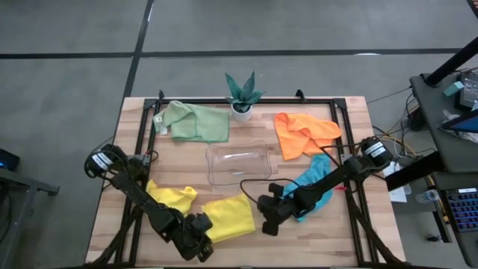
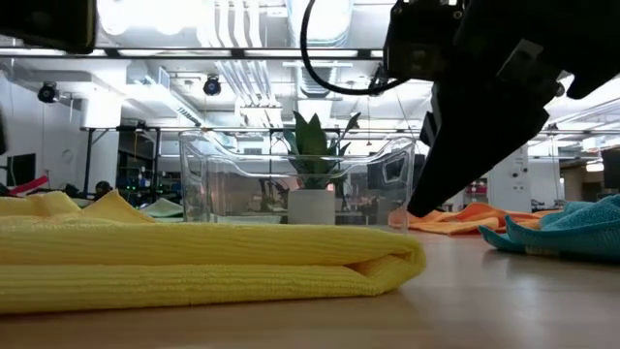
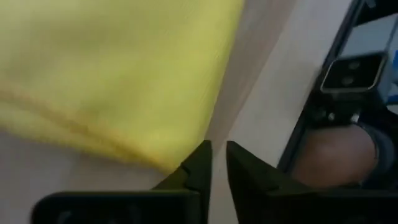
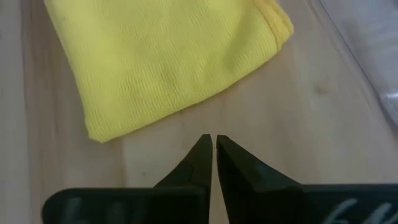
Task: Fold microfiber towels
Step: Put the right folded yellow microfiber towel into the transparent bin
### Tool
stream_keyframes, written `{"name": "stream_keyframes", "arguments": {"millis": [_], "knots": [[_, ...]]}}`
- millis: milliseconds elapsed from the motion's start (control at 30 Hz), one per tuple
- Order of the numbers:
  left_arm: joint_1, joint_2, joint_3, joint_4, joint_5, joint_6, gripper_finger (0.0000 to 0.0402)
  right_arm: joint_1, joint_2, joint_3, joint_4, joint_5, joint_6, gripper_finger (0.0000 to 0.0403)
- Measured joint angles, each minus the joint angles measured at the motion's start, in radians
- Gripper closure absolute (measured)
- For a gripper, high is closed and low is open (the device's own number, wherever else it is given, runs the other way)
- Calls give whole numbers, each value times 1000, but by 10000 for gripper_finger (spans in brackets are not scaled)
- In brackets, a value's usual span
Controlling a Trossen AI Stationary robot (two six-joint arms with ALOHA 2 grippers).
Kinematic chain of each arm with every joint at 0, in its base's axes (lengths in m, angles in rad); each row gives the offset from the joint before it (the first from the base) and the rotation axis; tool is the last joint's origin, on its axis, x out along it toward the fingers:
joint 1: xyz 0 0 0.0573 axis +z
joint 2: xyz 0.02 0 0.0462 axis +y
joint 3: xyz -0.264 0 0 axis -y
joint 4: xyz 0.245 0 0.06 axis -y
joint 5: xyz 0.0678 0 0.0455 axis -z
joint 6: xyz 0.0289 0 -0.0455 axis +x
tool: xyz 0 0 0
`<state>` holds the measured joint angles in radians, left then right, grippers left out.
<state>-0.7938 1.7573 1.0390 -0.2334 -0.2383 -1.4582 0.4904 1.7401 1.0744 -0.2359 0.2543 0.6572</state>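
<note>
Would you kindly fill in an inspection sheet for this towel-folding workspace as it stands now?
Surface: wooden table, black frame rails.
Job's things: folded yellow towel at front; crumpled yellow towel beside it; pale green towel back left; orange towel back right; teal towel under the right arm.
Clutter: clear plastic tray centre; potted plant at back.
Grippers: left hand slightly parted beside the folded towel, empty; right hand shut, empty.
Cables: black cable by the tray.
Surroundings: equipment stand at right.

Both arms matte black, jointed, silver-ringed round housings at their bases, a black cable looping off the right arm [image 1: 328, 183]; wedge-shaped black fingers [image 4: 199, 163].
</note>
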Motion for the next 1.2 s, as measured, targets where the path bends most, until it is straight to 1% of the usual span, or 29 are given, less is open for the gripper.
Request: {"name": "stream_keyframes", "arguments": {"millis": [133,267,367,467,600,733,867,1000,1067,1133,1200], "knots": [[-1,0,-9,3,23,-122,306,0,0,0,1,-1,56,337],[0,0,-34,-2,21,-275,244,0,0,0,5,2,154,275],[-1,0,-46,-12,-27,-359,205,6,10,-1,45,46,214,227],[-1,0,-63,-12,-84,-400,182,8,27,-7,87,72,241,189],[0,-11,-87,-5,-103,-418,176,7,46,-11,132,78,250,153],[2,-68,-95,-26,-68,-382,176,5,48,-11,142,79,249,134],[2,-181,-89,-78,-61,-345,176,0,48,-11,145,79,249,131],[2,-265,-97,-261,-86,-362,176,-2,48,-11,145,79,242,135],[7,-280,-101,-355,-100,-393,176,-2,48,-11,146,81,237,137],[15,-282,-121,-378,-112,-408,176,-2,48,-11,145,86,233,137],[25,-279,-142,-338,-115,-411,176,-2,48,-12,146,87,232,136]]}}
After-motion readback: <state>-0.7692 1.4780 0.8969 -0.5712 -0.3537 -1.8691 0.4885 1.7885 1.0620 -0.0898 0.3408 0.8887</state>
